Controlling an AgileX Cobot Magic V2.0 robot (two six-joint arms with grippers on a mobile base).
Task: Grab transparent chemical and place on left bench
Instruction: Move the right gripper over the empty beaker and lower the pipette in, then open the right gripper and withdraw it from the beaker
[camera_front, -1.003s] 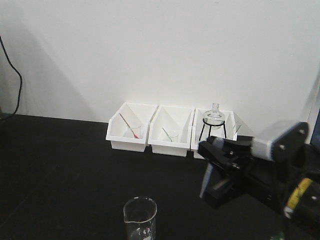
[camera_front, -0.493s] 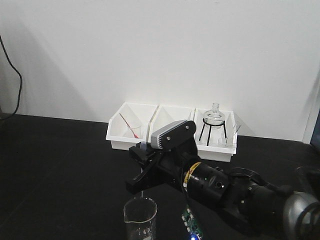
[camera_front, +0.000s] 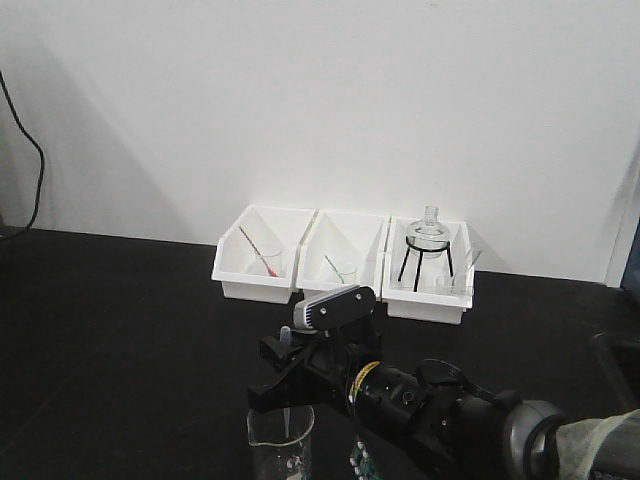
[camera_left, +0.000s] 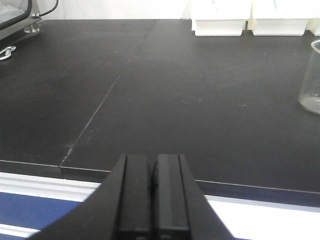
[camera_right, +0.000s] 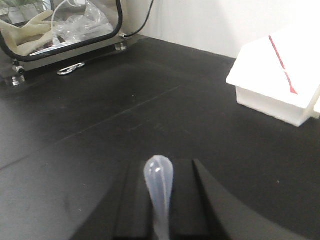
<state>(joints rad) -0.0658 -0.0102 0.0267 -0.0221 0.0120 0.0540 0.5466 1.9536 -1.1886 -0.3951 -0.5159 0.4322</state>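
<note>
Translucent whitish pipette, the transparent chemical, sits between the right gripper's opening black jaws; bulb end sticks up out of them in the right wrist view, stem running down between the fingers. In the front view its thin tip hangs just over the mouth of the glass beaker at the near edge of the left bench; can't tell if tip is inside the rim or just above it

Right arm comes in from the bench's near right corner, gripper roughly mid-bench, between the beaker and the bins

Left gripper: jaws pressed together, nothing between them, parked over the near edge of the bench. Beaker shows at the right of its view

Three white bins line the far edge against the white wall. Left bin holds a red-tinted pipette leaning in a small beaker; middle bin has another small beaker with a thin stick; right bin carries a glass flask on a black wire stand

Black cable hangs down the wall at the far left corner
</note>
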